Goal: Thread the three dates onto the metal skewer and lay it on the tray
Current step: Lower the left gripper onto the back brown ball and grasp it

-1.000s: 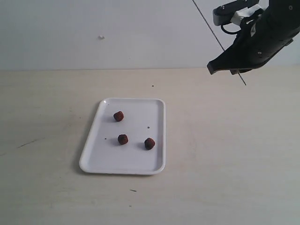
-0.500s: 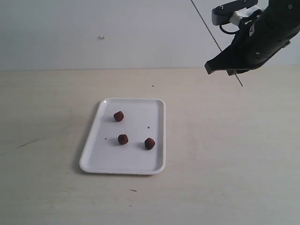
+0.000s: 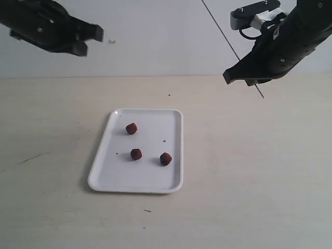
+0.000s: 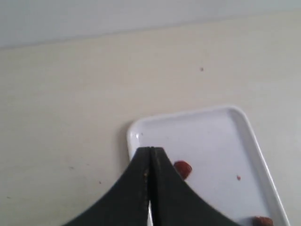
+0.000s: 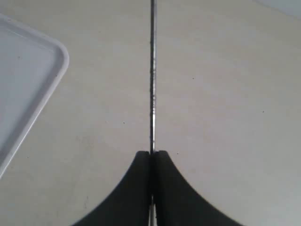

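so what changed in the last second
The left end effector has swung into the exterior view at the upper left, shut and empty. The right end effector, shut on the skewer, drifted slightly left. The three dates and the tray have not moved.

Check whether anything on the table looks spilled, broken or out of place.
Nothing stands out. The three wrinkled reddish-brown dates lie apart on the white rectangular plastic tray, which carries a few tiny dark specks. The thin grey metal skewer looks straight, clamped in the shut right gripper above the table.
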You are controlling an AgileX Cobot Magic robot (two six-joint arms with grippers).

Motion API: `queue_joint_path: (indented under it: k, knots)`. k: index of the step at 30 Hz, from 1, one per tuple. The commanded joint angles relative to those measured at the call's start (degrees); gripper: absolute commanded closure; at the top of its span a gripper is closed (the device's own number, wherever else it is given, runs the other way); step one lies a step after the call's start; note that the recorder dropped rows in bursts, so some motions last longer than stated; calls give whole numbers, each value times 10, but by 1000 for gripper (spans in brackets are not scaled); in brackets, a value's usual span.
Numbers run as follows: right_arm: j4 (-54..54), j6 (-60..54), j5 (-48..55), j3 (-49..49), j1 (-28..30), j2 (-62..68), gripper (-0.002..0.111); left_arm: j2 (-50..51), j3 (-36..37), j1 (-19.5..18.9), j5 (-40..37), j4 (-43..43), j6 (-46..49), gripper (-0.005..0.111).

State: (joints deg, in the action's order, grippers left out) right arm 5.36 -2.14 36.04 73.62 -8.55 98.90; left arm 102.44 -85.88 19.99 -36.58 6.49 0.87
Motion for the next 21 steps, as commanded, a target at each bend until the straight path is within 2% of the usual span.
queue_joint_path:
  k: [1,5,8,12,16,21]
  knots:
    - [-7,-9,-10,-2,2,-1,108,103,-108,17,-140,0,5,107]
    - [-7,-9,-10,-2,2,-1,108,175,-183,18,-177,0,43,107]
    - [-10,-9,-10,-2,2,-1,108,205,-208,19,-175,6,108,107]
    - [-12,-9,-16,-2,2,-1,108,228,-228,19,-177,16,131,103]
    - [-15,-9,-18,-2,2,-1,108,242,-236,19,-191,64,178,86]
    - [-18,-9,-21,-2,2,-1,108,264,-236,30,-218,127,291,49]
